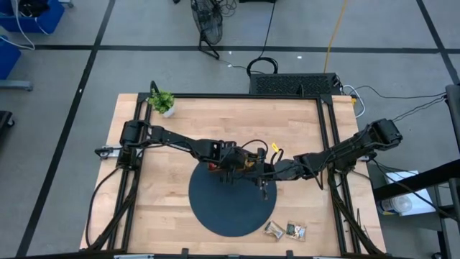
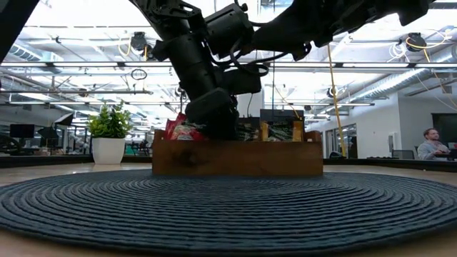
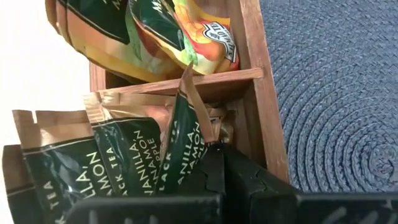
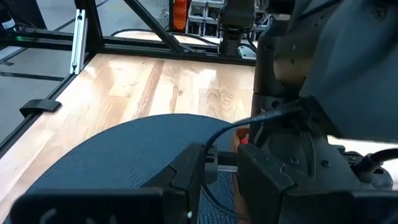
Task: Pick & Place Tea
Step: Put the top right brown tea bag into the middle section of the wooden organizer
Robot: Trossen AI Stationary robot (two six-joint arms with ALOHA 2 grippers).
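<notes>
The brown wooden tray [image 2: 235, 158] stands at the far side of the round dark mat [image 1: 230, 208], mostly under my arms in the high view. Red sachets [image 2: 184, 130], orange sachets [image 3: 180, 31] and beige-and-green sachets [image 3: 118, 162] stand on edge in its compartments. My left gripper [image 3: 224, 155] is shut and reaches down into the tray at the beige-and-green sachets. My right gripper [image 1: 263, 188] hovers above the mat just near of the tray, its fingers apart with nothing between them [image 4: 217, 171]. Two or three more sachets [image 1: 284, 230] lie flat on the table by the near edge. My left gripper comes at the tray from above, slanting, and its shut fingertips [image 3: 214, 163] meet the upper edge of one tilted beige-and-green sachet [image 3: 202, 121]. That sachet stands in its compartment, leaning on its neighbours. Whether the edge is pinched or only touched, I cannot tell.
A small green potted plant [image 1: 162, 101] stands at the table's far left corner. Black frame rails [image 1: 327, 144] run along the table's left and right sides. Bare wood shows at the near left and far middle. A person [image 2: 432, 143] sits in the room beyond.
</notes>
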